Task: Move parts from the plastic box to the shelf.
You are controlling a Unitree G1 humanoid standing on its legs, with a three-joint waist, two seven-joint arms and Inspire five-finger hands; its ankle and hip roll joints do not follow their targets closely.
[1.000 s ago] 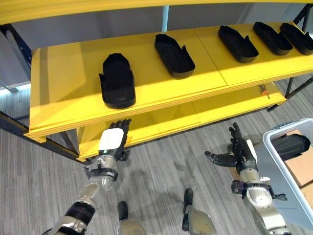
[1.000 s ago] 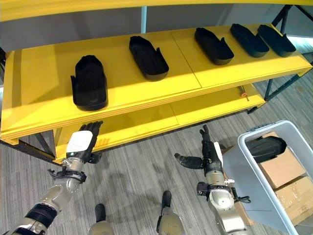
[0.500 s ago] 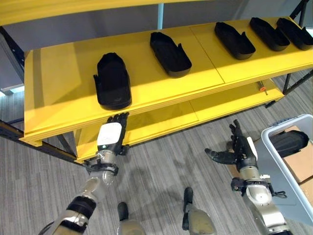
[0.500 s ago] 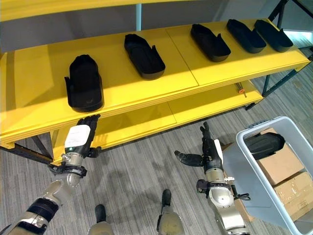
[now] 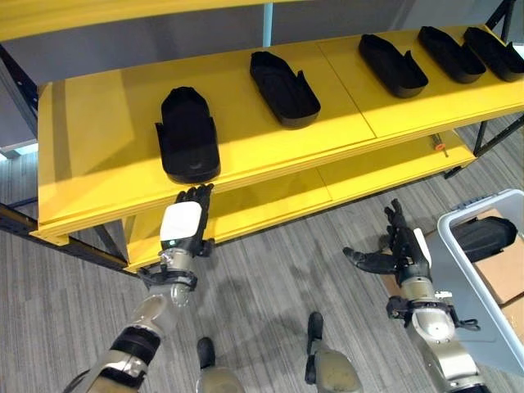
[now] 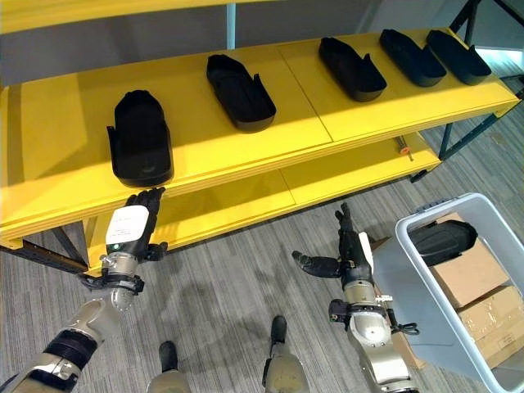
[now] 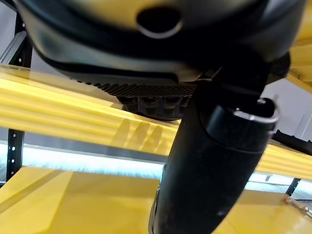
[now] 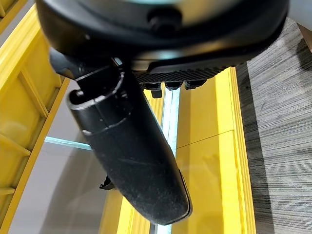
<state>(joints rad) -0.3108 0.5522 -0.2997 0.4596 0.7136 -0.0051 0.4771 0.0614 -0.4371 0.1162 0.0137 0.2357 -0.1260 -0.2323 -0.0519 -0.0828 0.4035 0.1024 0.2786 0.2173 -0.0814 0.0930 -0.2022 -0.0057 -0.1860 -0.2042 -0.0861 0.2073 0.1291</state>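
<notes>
Below the shelf (image 5: 82,176) edge, the left hand (image 5: 182,229), fingers straight and empty, has edged up toward the leftmost black part (image 5: 187,134); right hand (image 5: 401,250) spread, idle.

Shelf: a yellow multi-level shelf (image 5: 98,139) spans the upper frame.
Parts: five black moulded plastic parts (image 5: 187,133) lie in a row on its middle board, running from centre left to upper right.
Left hand (image 5: 184,225): lower left, fingers straight, just below the shelf's front edge.
Right hand (image 5: 403,250): lower right, fingers extended, empty.
Box: a grey plastic box (image 5: 455,274) at the right edge holds a black part (image 5: 485,237) and cardboard cartons (image 5: 503,274).
</notes>
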